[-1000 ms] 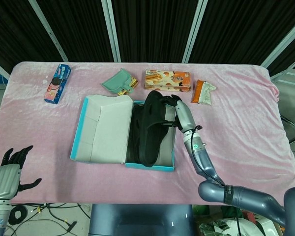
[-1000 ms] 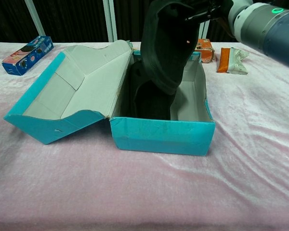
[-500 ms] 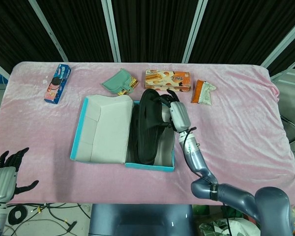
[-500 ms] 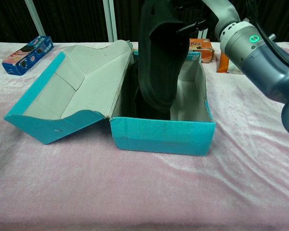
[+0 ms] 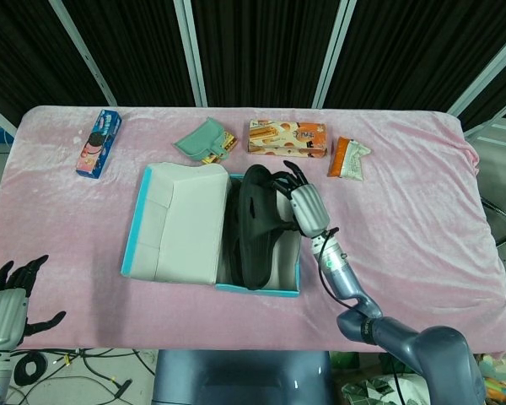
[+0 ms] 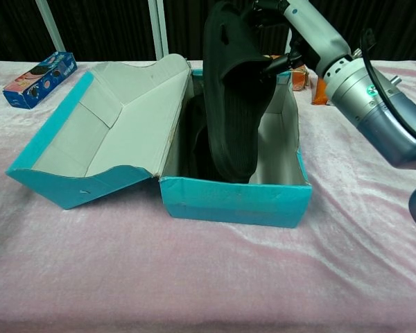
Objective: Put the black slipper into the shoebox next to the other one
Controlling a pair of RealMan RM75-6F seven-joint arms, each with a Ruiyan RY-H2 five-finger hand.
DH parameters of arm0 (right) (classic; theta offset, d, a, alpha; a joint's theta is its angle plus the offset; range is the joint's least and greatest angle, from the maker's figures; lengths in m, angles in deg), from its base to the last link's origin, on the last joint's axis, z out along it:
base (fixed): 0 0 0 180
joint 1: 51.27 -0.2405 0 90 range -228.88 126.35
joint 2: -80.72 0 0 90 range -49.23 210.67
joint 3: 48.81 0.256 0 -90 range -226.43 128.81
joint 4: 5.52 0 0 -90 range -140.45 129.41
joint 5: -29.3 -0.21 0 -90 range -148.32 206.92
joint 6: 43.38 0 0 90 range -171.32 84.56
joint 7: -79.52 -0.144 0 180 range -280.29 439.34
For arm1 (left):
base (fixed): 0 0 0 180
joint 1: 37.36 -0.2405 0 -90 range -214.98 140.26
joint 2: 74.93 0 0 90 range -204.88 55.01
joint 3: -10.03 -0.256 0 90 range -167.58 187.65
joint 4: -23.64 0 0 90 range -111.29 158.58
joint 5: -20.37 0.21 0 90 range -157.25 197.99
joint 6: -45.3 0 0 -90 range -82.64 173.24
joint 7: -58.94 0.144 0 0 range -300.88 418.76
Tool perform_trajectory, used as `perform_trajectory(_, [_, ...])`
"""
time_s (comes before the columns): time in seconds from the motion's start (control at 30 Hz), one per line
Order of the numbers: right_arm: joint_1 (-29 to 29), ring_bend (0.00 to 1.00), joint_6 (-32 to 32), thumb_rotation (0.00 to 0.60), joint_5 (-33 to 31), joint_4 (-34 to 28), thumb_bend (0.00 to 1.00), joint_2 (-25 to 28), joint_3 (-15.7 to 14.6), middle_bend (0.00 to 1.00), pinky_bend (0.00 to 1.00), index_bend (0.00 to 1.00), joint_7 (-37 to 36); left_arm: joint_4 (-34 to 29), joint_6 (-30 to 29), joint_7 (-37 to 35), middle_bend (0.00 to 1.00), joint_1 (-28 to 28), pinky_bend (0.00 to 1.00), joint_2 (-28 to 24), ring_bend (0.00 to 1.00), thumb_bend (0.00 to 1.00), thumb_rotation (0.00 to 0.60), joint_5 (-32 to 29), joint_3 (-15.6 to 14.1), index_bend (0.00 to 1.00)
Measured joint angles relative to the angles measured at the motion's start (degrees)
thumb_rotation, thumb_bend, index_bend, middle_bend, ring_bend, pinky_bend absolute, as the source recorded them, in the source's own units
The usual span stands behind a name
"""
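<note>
Setting: table draped in a pink velvety cloth [image 5: 422, 219], black curtain panels with white posts behind.
Left hand [image 5: 13, 295]: nearest item, at the near left corner just inside the table edge; holds nothing, fingers spread apart; well apart from the work.
Shoebox [image 6: 236, 201]: teal, grey inside, mid-table; its lid [image 5: 179, 221] is hinged open and leans out to the robot's left.
Change: the black slipper [image 6: 237, 97] has dropped lower than half a second ago; its lower end is now inside the shoebox, behind the front wall, and its sole has turned toward the chest camera.
Right hand [image 5: 304, 207]: grips the slipper's upper part, fingers wrapped round its edge, above the far half of the shoebox.
Other slipper [image 6: 197, 142]: dark, standing on edge along the left inner wall, touching or just beside the held one; which, I cannot tell.
Meaning: insertion looks partly done; the slipper stands steeply tilted and probably needs laying down before release.
Obstruction: the right inner wall and the stored slipper leave a narrow slot; the heel may catch on the rim.
Far row, left to right: blue biscuit pack [image 5: 99, 143], green pouch [image 5: 204, 141], orange biscuit box [image 5: 287, 137], orange snack packet [image 5: 348, 157]; all well apart from the shoebox opening.
</note>
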Motion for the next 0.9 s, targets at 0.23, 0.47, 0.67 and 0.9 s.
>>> perform_trajectory(0.23, [0.42,0.25,1.12,0.6,0.92,2.91,0.09,-0.64,-1.59,0.52,0.1,0.57,-1.95,-0.04,0.65,0.26,0.15,0.54,0.0,0.39,0.16,0.0,0.6,0.12,0.33,0.1])
perform_trajectory(0.47, [-0.23,0.25,1.01,0.6,0.13,3.7,0.08,-1.14,-0.13,0.52,0.1,0.57,-2.07,0.06,0.91,0.18,0.15,0.67,0.0,0.48,0.16,0.0,0.6,0.1,0.43,0.1])
perform_trajectory(0.67, [-1.51,0.25,0.83,0.6,0.12,4.65,0.08,-1.42,0.76,0.52,0.1,0.57,-1.79,0.38,0.86,-0.16,0.15,0.44,0.0,0.59,0.16,0.0,0.6,-0.16,0.38,0.1])
perform_trajectory(0.9, [-2.46,0.25,0.81,0.6,-0.04,7.22,0.08,-1.74,1.44,0.52,0.1,0.57,-1.53,0.71,0.82,-0.56,0.15,0.26,0.0,0.66,0.16,0.0,0.6,-0.4,0.42,0.1])
